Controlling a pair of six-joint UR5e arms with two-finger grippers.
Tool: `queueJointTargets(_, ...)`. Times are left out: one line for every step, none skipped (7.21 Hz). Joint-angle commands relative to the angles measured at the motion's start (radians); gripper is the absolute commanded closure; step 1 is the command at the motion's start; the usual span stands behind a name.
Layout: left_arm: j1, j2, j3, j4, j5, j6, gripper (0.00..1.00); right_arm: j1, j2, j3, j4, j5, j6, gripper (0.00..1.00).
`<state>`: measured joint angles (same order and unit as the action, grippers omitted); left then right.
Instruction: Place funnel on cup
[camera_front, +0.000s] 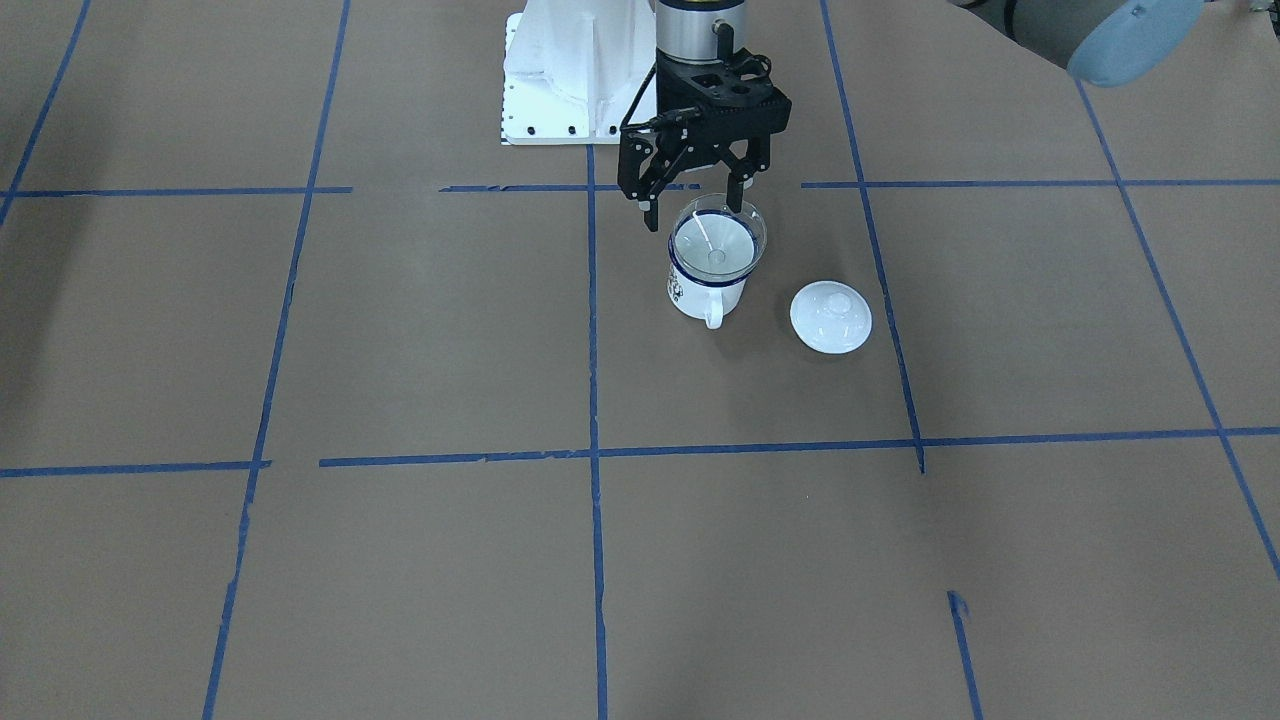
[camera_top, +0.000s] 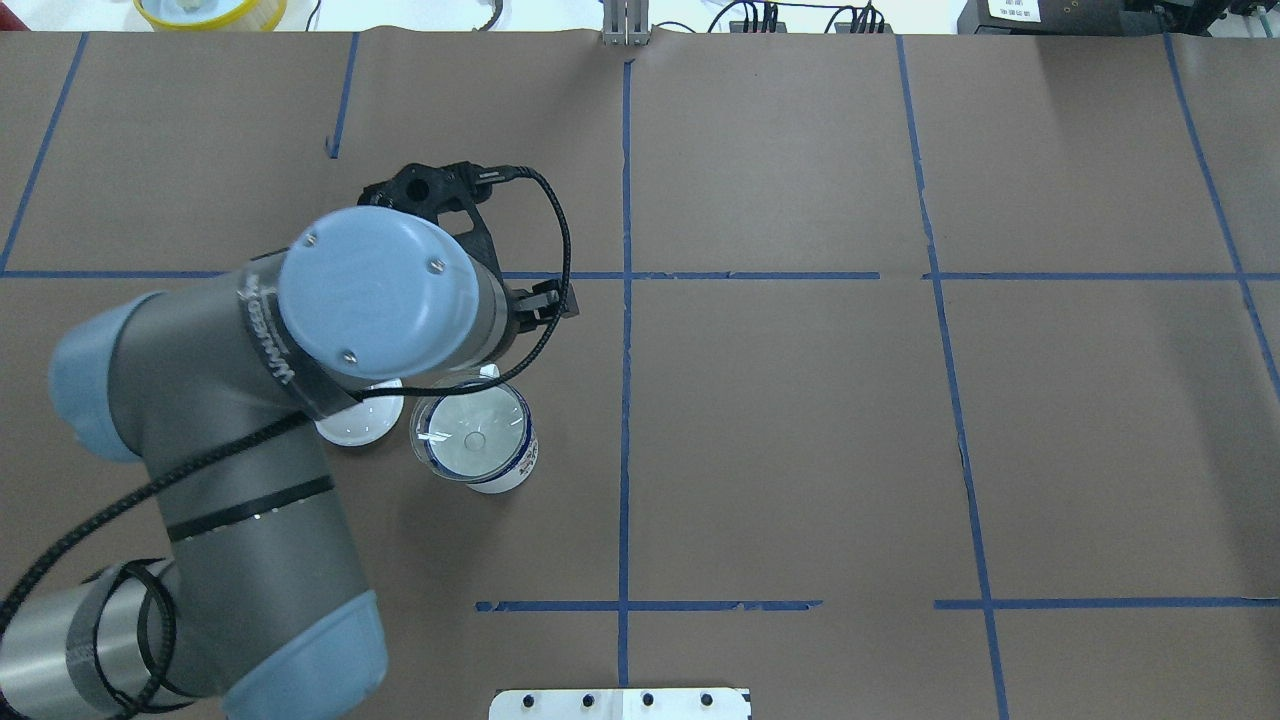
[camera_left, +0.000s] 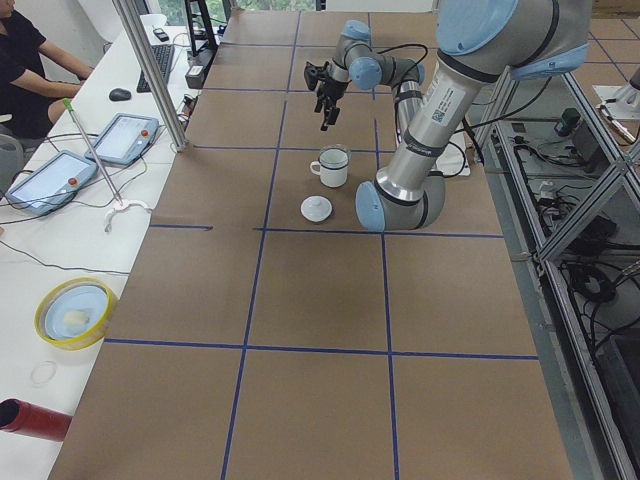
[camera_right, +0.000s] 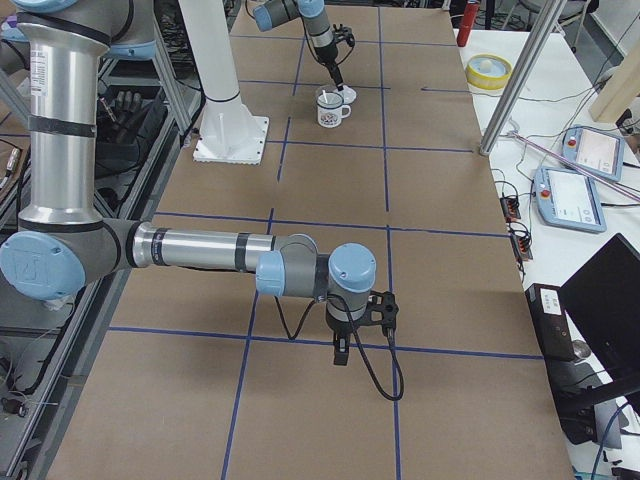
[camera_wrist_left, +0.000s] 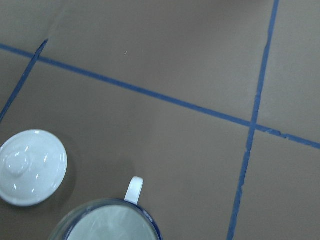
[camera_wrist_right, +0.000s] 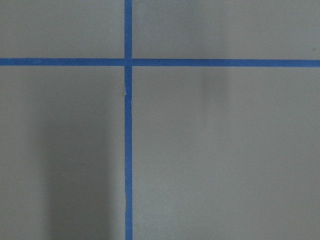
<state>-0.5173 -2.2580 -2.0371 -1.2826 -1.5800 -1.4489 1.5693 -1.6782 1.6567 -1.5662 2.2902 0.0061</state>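
The clear funnel (camera_front: 716, 240) sits in the mouth of the white cup (camera_front: 697, 296), which has a blue rim and stands upright with its handle toward the front-facing camera. From overhead the funnel (camera_top: 472, 432) covers the cup (camera_top: 512, 474). My left gripper (camera_front: 693, 207) is open and empty. It hangs above and behind the funnel, its fingertips well above the rim. The left wrist view shows the funnel's rim (camera_wrist_left: 107, 222) at its bottom edge. My right gripper (camera_right: 340, 348) hangs over bare table far from the cup, and it is open.
A round white knobbed lid (camera_front: 830, 317) lies flat on the table beside the cup, and shows in the left wrist view (camera_wrist_left: 32, 166). The white robot base (camera_front: 575, 70) stands behind the cup. Blue tape lines cross the brown table.
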Motion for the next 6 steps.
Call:
queueJointTargets(-0.201, 0.113, 0.001, -0.154, -0.229, 0.264, 0.0, 0.0, 0.0, 0.0, 0.0, 0.0, 0.0, 0.0)
queueJointTargets(-0.292, 0.138, 0.012, -0.161, -0.308, 0.41, 0.0, 0.0, 0.0, 0.0, 0.0, 0.0, 0.0, 0.0)
queueJointTargets(-0.366, 0.187, 0.023, -0.164, -0.352, 0.483, 0.0, 0.0, 0.0, 0.0, 0.0, 0.0, 0.0, 0.0)
queueJointTargets(-0.445, 0.231, 0.058, -0.182, -0.412, 0.569, 0.0, 0.0, 0.0, 0.0, 0.0, 0.0, 0.0, 0.0)
queueJointTargets(-0.502, 0.306, 0.066, -0.201, -0.443, 0.699, 0.0, 0.0, 0.0, 0.0, 0.0, 0.0, 0.0, 0.0)
queueJointTargets(-0.589, 0.377, 0.077, -0.204, -0.483, 0.835, 0.0, 0.0, 0.0, 0.0, 0.0, 0.0, 0.0, 0.0)
